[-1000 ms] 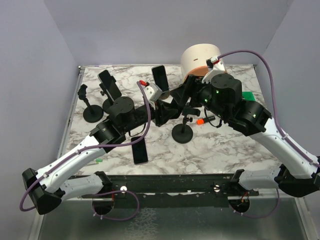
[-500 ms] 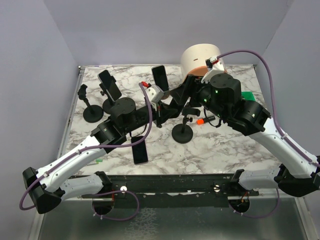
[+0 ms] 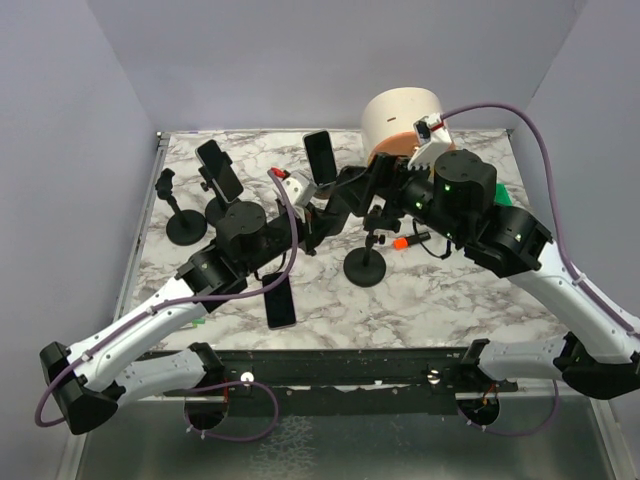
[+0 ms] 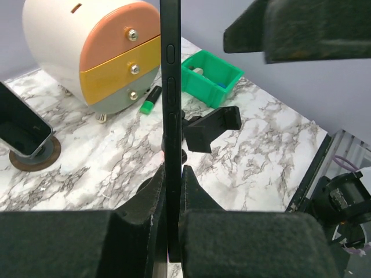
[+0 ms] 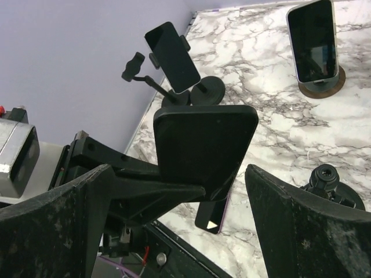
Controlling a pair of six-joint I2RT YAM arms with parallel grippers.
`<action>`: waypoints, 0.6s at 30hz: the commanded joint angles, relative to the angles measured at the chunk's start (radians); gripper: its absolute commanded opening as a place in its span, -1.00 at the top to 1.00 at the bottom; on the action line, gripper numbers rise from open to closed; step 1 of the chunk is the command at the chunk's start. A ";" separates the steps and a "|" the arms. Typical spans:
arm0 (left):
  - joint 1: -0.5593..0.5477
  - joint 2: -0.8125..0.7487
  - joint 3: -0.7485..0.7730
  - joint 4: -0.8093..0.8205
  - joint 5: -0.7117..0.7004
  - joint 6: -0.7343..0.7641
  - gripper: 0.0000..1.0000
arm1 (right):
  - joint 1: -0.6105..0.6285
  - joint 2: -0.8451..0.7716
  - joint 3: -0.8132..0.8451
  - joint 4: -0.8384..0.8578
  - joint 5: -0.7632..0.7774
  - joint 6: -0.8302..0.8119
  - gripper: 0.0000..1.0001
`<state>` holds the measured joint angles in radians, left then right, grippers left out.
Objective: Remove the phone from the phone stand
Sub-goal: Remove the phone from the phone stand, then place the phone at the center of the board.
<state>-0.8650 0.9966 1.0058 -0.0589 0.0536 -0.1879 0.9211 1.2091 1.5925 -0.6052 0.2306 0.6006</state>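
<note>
- At the left of the table (image 3: 450,290), a second stand (image 5: 208,90) held its other phone (image 5: 172,55) clamped in place. A spare phone (image 3: 280,300) lay flat near the front edge, and no arm touched either.
- The left gripper (image 4: 172,185) had its fingers (image 4: 145,202) pressed together on the lower end of the phone (image 4: 171,87), pinching it edge-on and upright.
- The phone hung in the air over the middle of the table, between the two arms and near the stand (image 3: 365,265).
- In the left wrist view the stand's clamp (image 4: 213,124) stood empty just beside the phone's edge. As far as the views showed, the phone was apart from the clamp.
- Judged from that, the lift out of the stand looked essentially done. What seemed left was to carry the phone well clear and perhaps lay it on the table.
- The right gripper (image 5: 178,174) had its fingers (image 5: 64,226) spread wide on either side of the phone. They touched nothing and took no part in the hold.
- Further right, the drawer unit (image 4: 98,52) and the green bin (image 4: 211,75) sat untouched at the back of the table.
</note>
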 commanded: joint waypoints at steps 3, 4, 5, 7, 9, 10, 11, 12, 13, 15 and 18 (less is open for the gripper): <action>0.001 -0.105 -0.047 -0.008 -0.119 -0.043 1.00 | -0.001 -0.092 -0.082 0.047 -0.051 -0.066 -0.99; 0.001 -0.128 -0.066 -0.023 -0.136 -0.054 1.00 | -0.001 -0.119 -0.110 0.065 -0.064 -0.087 -0.99; 0.001 -0.151 -0.087 -0.036 -0.157 -0.073 1.00 | -0.001 -0.150 -0.139 0.084 -0.076 -0.110 -0.99; 0.001 -0.197 -0.142 -0.063 -0.172 -0.123 1.00 | -0.001 -0.213 -0.202 0.122 -0.091 -0.151 -0.99; 0.001 -0.236 -0.202 -0.084 -0.167 -0.188 1.00 | -0.001 -0.273 -0.267 0.154 -0.088 -0.179 -0.99; 0.001 -0.248 -0.232 -0.091 -0.161 -0.226 1.00 | -0.001 -0.302 -0.296 0.164 -0.081 -0.189 -0.99; 0.001 -0.260 -0.266 -0.096 -0.154 -0.265 1.00 | -0.001 -0.328 -0.326 0.174 -0.073 -0.198 -0.99; 0.001 -0.267 -0.298 -0.096 -0.147 -0.311 1.00 | -0.001 -0.354 -0.351 0.182 -0.063 -0.205 -0.99; 0.001 -0.269 -0.331 -0.095 -0.139 -0.354 1.00 | -0.001 -0.377 -0.378 0.190 -0.052 -0.210 -0.99; 0.001 -0.261 -0.390 -0.084 -0.125 -0.434 1.00 | -0.001 -0.414 -0.420 0.201 -0.028 -0.214 -0.99; 0.001 -0.221 -0.460 -0.055 -0.114 -0.523 1.00 | -0.001 -0.444 -0.461 0.202 0.002 -0.215 -0.99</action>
<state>-0.8650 0.7433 0.6117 -0.1532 -0.0750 -0.5198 0.9207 0.7910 1.1839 -0.4458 0.1867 0.4225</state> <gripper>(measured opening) 0.059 0.994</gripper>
